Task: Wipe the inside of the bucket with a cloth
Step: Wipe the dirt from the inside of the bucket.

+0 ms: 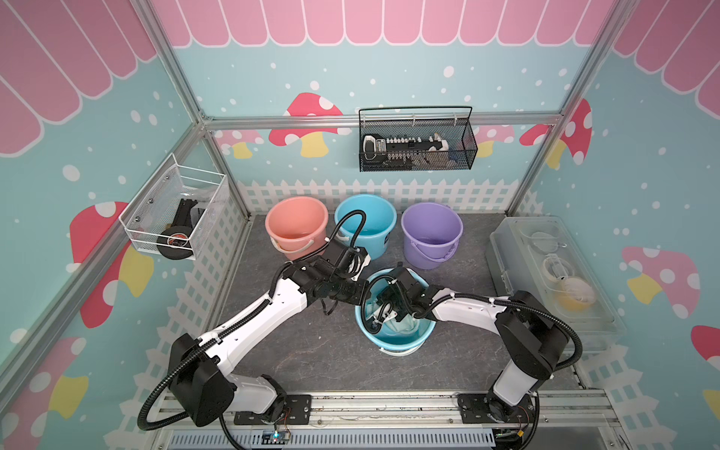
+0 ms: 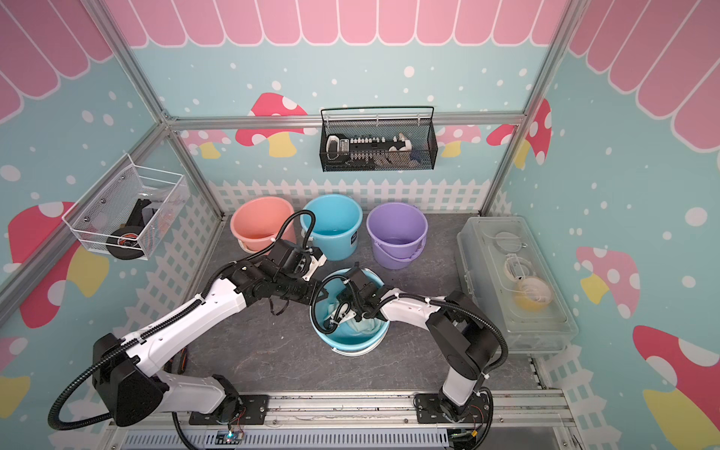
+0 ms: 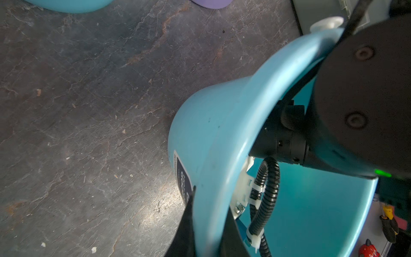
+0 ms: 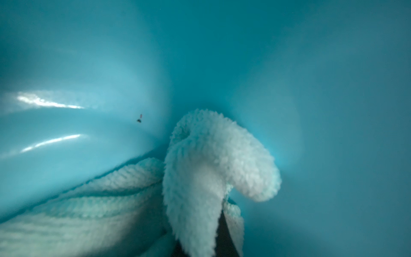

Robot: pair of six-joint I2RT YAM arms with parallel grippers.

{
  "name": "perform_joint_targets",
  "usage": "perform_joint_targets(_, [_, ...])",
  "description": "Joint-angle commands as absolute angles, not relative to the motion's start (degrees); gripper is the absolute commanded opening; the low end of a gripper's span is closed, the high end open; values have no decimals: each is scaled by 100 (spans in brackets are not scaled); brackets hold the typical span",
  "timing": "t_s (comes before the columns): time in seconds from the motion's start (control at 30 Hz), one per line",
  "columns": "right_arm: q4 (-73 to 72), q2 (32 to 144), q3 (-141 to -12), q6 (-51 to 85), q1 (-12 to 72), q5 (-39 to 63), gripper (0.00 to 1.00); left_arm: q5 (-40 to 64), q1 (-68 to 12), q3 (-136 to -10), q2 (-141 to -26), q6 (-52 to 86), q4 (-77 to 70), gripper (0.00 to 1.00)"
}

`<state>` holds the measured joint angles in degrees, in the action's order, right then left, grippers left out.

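The bucket [image 1: 405,343] [image 2: 350,345] is the blue one standing nearest the front, mid-table. My left gripper [image 1: 364,290] [image 2: 317,290] is shut on its rim on the left side. The left wrist view shows one black finger outside the wall and one inside [image 3: 210,207], with the bucket's blue wall [image 3: 218,124] between them. My right gripper [image 1: 380,319] [image 2: 339,317] reaches down inside the bucket and is shut on the cloth [image 1: 397,325] [image 2: 360,325]. In the right wrist view the fluffy pale mint cloth [image 4: 204,166] bunches out of the right gripper [image 4: 200,242] against the bucket's inner wall [image 4: 222,55].
Three more buckets stand in a row at the back: pink [image 1: 297,224], blue [image 1: 366,222] and purple [image 1: 431,233]. A clear plastic box [image 1: 553,280] lies along the right edge. A black wire basket [image 1: 417,144] and a white one [image 1: 175,210] hang on the walls.
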<state>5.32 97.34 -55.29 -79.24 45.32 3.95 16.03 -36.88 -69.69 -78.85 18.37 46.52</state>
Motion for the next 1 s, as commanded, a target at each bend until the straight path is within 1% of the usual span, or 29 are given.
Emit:
perform_joint_targets(0.0, [908, 9709, -5603, -7691, 4500, 314, 0, 1696, -3755, -7173, -7671, 1756, 4421, 0])
perform_joint_targets(0.17, [1617, 9202, -5881, -7702, 4500, -34, 0, 1448, -3758, -7128, -7700, 1792, 4421, 0])
perform_joint_targets(0.4, [2687, 8307, -6411, -7753, 4518, -369, 0, 1406, -3754, -7106, -7740, 1824, 4421, 0])
perform_joint_targets(0.57, [3461, 7871, -6870, -7997, 4568, -700, 0, 1384, -3757, -7100, -7746, 1828, 4422, 0])
perform_joint_targets(0.77, [4028, 7681, -7319, -8285, 4686, -1107, 0, 1386, -3754, -7097, -7787, 1836, 4422, 0])
perform_joint_targets(0.97, [4322, 7943, -7358, -8490, 4746, -1455, 0, 1390, -3754, -7137, -7770, 1869, 4421, 0])
